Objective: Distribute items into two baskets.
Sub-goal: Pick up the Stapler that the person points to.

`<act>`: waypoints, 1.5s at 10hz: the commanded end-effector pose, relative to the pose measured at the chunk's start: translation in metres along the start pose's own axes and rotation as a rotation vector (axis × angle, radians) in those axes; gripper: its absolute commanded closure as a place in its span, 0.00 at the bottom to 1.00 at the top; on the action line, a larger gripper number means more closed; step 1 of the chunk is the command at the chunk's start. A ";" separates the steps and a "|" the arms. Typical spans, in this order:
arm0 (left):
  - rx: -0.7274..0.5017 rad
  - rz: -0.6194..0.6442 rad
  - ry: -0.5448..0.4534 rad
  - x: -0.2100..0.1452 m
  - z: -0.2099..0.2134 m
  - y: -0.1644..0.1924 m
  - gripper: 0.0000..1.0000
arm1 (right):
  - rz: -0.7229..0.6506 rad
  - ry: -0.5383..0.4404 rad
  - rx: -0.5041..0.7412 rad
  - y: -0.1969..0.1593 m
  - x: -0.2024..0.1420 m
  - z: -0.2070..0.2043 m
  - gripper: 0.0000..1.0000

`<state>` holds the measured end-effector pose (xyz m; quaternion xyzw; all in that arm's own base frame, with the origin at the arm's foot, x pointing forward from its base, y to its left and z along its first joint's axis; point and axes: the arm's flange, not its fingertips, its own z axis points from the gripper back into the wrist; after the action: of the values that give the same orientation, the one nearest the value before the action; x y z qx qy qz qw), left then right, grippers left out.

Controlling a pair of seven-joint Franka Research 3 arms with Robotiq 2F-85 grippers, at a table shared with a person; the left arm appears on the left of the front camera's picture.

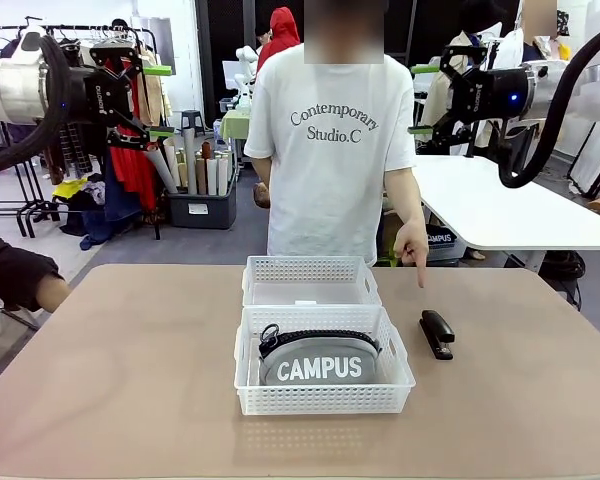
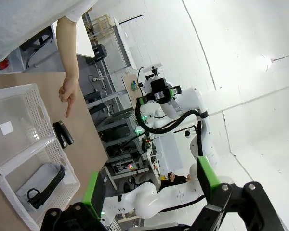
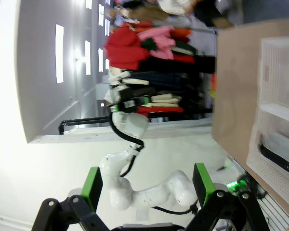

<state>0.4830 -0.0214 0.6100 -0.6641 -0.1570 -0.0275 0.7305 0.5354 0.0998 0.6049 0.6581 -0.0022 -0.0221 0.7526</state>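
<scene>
Two grippers are hanging high over the table (image 1: 130, 370), each holding nothing: the left gripper (image 1: 160, 100) is reaching in from the left with its green-padded jaws spread wide, and the right gripper (image 1: 422, 100) is facing it from the right, spread just as wide. In the left wrist view the left gripper's fingers (image 2: 93, 188) are standing far apart with only the room between them, and in the right wrist view the right gripper's fingers (image 3: 91, 186) are doing the same. Down on the tan tabletop, the near basket (image 1: 323, 400) is sitting at the middle, and the grey pouch (image 1: 320, 366) is lying inside it, its white "CAMPUS" lettering facing the near side and its black zipper curving along the top. Just right of that basket, apart from its wall, the black stapler (image 1: 437, 333) is lying flat on the table, lengthwise near to far. Directly behind the near basket the far basket (image 1: 310, 268) is sitting, the two seeming to touch along their long sides; its clear bottom is showing a small white label. Beyond the stapler, a person's hand (image 1: 412, 245) is pointing one finger downward, the fingertip hovering above the table and clear of the stapler. The person (image 1: 325, 140), in a white T-shirt, is standing at the far edge. Farther back, a clothes rack (image 1: 120, 150) is standing on the left and a white table (image 1: 500, 210) on the right.
</scene>
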 end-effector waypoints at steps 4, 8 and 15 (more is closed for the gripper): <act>-0.001 0.002 -0.001 0.000 0.000 -0.001 0.00 | -0.079 0.095 -0.611 0.022 0.009 -0.028 0.00; -0.001 0.002 -0.001 0.000 0.000 -0.001 0.00 | 0.118 -0.006 -1.090 0.020 0.002 -0.027 0.00; -0.001 0.002 -0.001 0.000 0.000 -0.001 0.00 | 0.128 0.034 -1.211 0.013 0.006 -0.014 0.00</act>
<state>0.4830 -0.0212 0.6098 -0.6640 -0.1570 -0.0272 0.7306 0.5425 0.1144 0.6147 0.1066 -0.0167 0.0371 0.9935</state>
